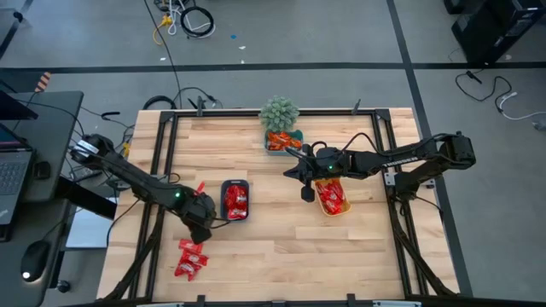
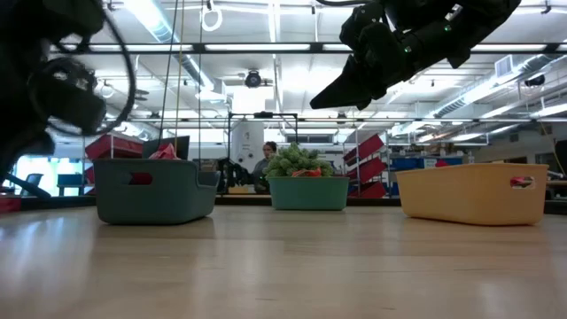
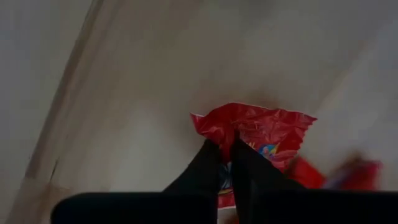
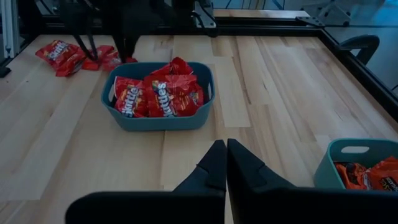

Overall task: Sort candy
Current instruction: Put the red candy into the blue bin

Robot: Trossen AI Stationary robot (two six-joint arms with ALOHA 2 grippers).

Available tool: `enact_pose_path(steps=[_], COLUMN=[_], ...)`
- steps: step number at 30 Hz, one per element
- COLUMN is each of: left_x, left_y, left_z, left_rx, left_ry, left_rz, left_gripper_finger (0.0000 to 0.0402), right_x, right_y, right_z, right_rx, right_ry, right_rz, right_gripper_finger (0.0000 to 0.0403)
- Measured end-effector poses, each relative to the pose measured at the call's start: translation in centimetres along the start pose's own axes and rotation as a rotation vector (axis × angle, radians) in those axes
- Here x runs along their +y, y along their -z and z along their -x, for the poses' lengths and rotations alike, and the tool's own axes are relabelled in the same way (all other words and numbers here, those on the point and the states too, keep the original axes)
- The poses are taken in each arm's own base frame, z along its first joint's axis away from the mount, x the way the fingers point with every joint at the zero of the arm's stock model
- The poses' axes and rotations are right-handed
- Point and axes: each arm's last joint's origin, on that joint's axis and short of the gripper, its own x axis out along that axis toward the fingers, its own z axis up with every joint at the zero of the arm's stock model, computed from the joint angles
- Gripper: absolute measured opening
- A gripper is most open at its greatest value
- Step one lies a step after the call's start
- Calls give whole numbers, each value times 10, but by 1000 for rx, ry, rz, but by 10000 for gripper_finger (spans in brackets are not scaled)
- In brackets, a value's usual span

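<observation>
- Three trays are seen on the wooden desk [image 1: 281, 247]: a blue tray [image 1: 235, 200] near the middle, a yellow tray [image 1: 331, 198] to its right, and a teal tray [image 1: 283, 141] at the far edge, just beside a small green plant [image 1: 280, 112].
- The blue tray is filled with red candy packets [image 4: 163, 94]; in the right wrist view they are heaped up to its rim.
- Red packets [image 1: 333, 194] are held in the yellow tray, and orange ones [image 4: 367, 175] are seen in the teal tray.
- A few loose red packets [image 1: 190, 256] are left on the desk near the front left corner, well apart from the trays.
- The left tool [image 1: 202, 230] is placed between the loose packets and the blue tray; its fingers are pinched together on the edge of a red packet [image 3: 261, 134], as shown in the left wrist view.
- The right tool [image 1: 306, 194] is held above the desk between the blue and yellow trays, its fingers pressed together with nothing between them.
</observation>
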Motion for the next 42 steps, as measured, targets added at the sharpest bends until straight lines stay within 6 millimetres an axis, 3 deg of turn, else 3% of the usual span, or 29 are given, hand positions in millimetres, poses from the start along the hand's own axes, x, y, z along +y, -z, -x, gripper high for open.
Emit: enact_pose_path(steps=[11, 16, 21, 28, 33, 42], left_x=[-20, -8, 2, 1, -2, -6], left_y=[-51, -80, -97, -112, -116, -121], left_z=[75, 93, 92, 65, 48, 52], left_rx=[-249, -388, -427, -291, -220, -225], left_ry=[-10, -37, -59, -35, -40, -24], left_rz=[-109, -134, -190, -214, -266, -271], left_gripper_finger=[21, 21, 28, 59, 102, 174], right_x=[0, 0, 0, 0, 0, 0], right_y=[0, 0, 0, 3, 6, 9], right_z=[0, 0, 0, -4, -8, -11], right_rx=[0, 0, 0, 12, 20, 32], right_ry=[0, 0, 0, 0, 0, 4], right_rz=[0, 0, 0, 0, -4, -4], right_gripper_finger=[0, 0, 0, 0, 0, 0])
